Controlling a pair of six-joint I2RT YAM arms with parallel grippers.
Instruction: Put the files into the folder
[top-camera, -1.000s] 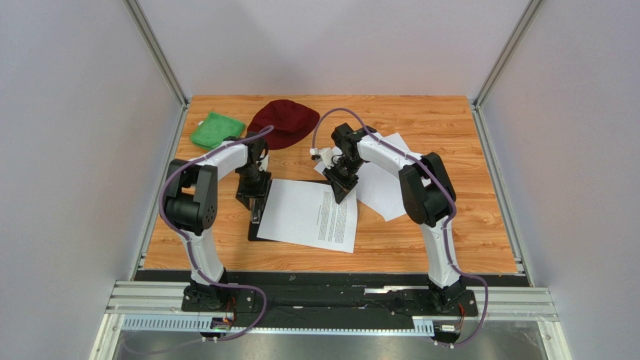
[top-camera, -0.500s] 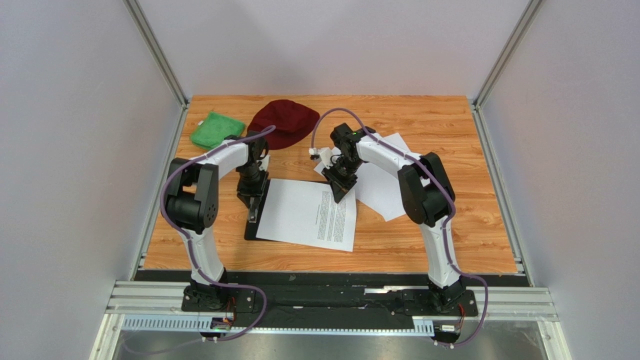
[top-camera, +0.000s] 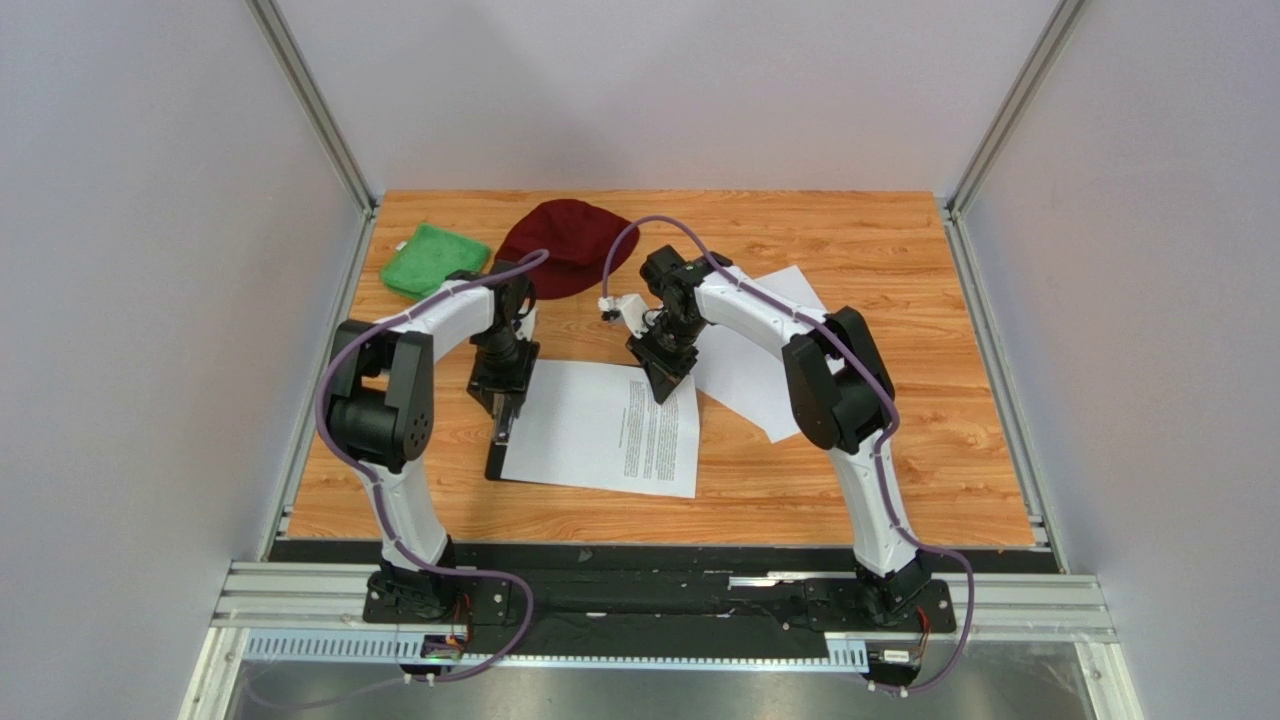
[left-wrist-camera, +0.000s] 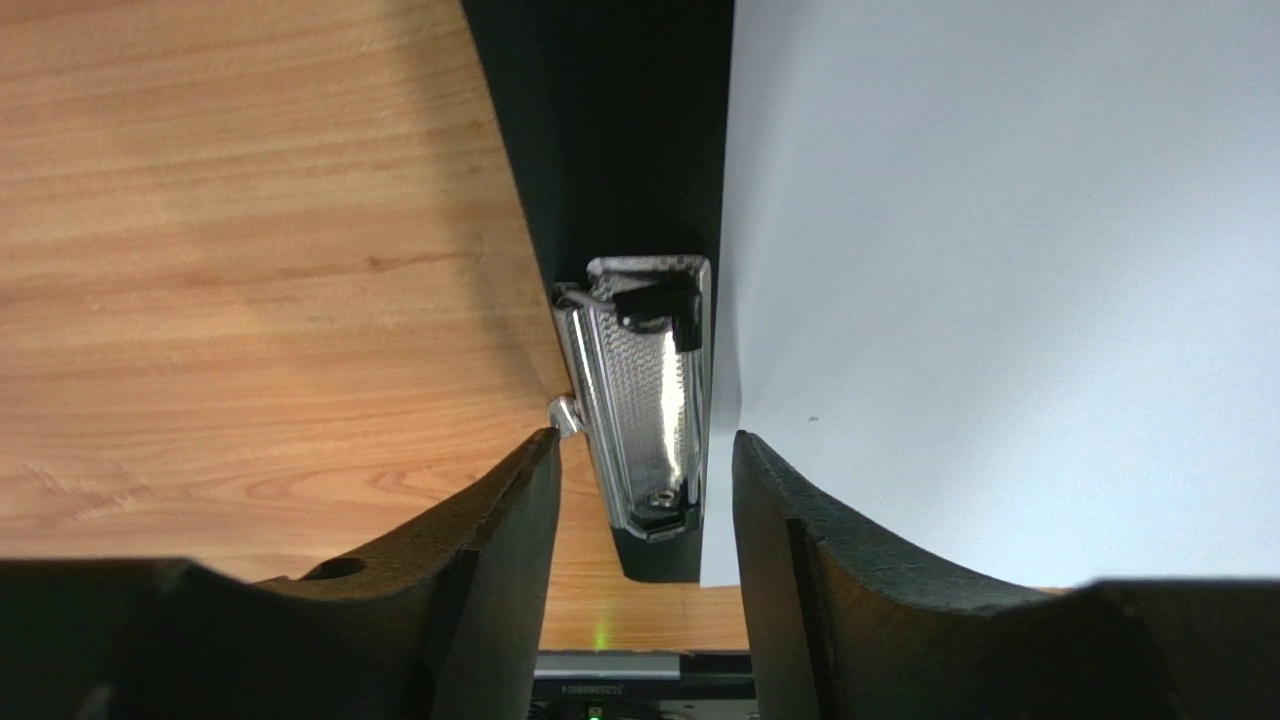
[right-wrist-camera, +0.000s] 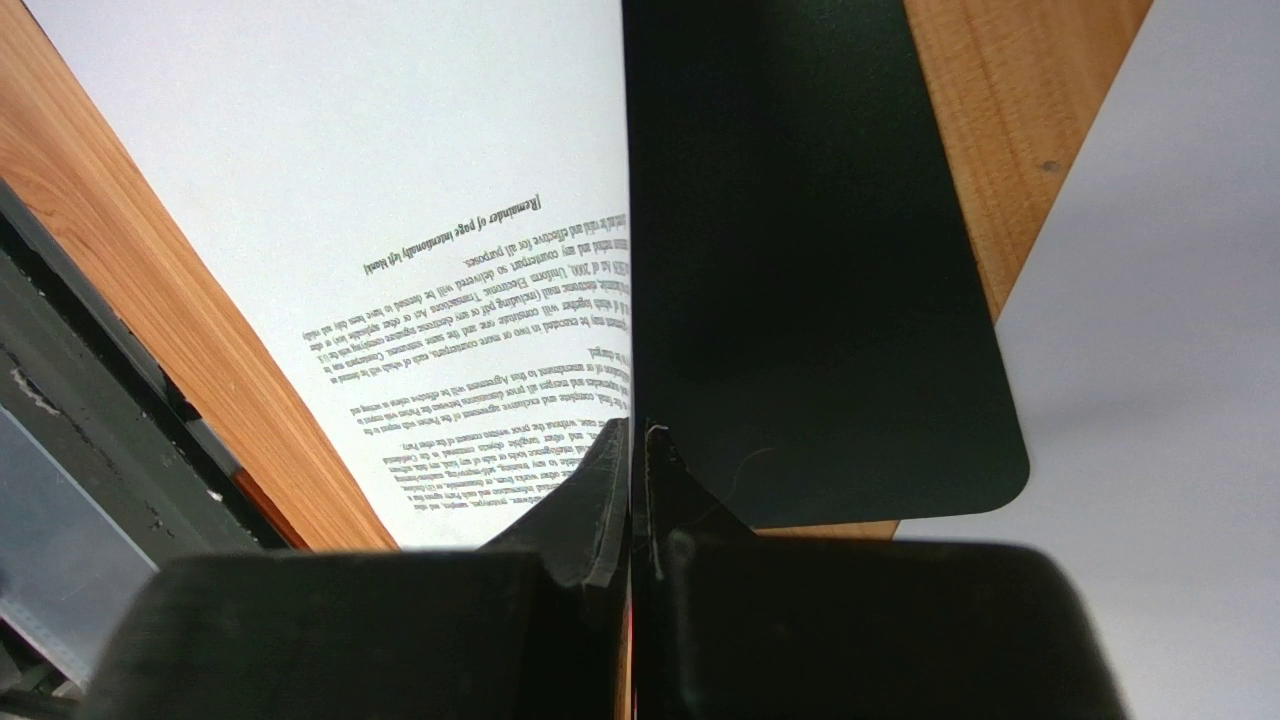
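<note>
The folder, a black clipboard, lies at the table's middle, mostly covered by a file with printed text. My left gripper is open; in the left wrist view its fingers straddle the silver clip without touching it, with the white sheet beside it. My right gripper is shut on the printed sheet's far right edge, lifting that edge above the bare black board. More white files lie under the right arm.
A dark red cap and a green cloth lie at the back left. Metal frame rails and grey walls bound the wooden table on both sides.
</note>
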